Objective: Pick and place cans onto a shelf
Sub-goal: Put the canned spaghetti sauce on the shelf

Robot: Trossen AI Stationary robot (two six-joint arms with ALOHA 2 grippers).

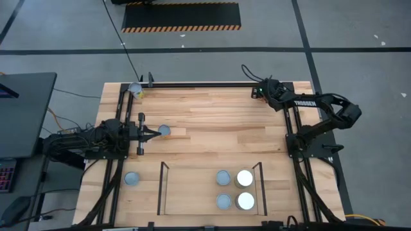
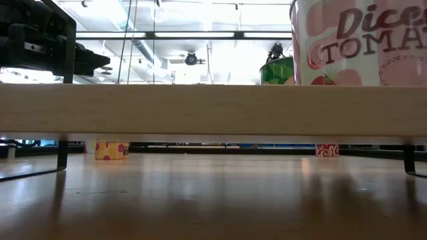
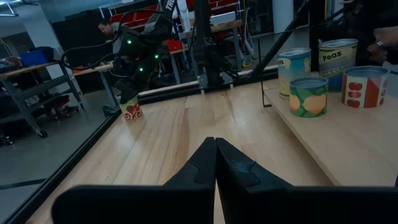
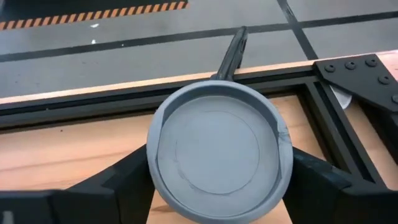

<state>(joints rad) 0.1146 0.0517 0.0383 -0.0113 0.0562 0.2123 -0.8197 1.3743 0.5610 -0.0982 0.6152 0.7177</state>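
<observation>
My right pincer (image 4: 217,186) sits at the tabletop's (image 1: 212,128) far right corner, its fingers spread on either side of a grey-topped can (image 4: 217,155); I cannot tell whether they grip it. My left pincer (image 1: 154,133) is pinched shut near the left edge, its tip just beside another can (image 1: 164,131). Four cans stand in the shelf's (image 1: 192,189) right end at the near edge, one (image 1: 131,179) outside its left rail, and one (image 1: 136,89) at the far left corner.

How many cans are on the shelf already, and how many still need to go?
Four cans sit in the shelf, like this white one. The right hand straddles a can at the far corner. Three wait outside: by the left hand, one beside the shelf, one at the far left corner.
</observation>
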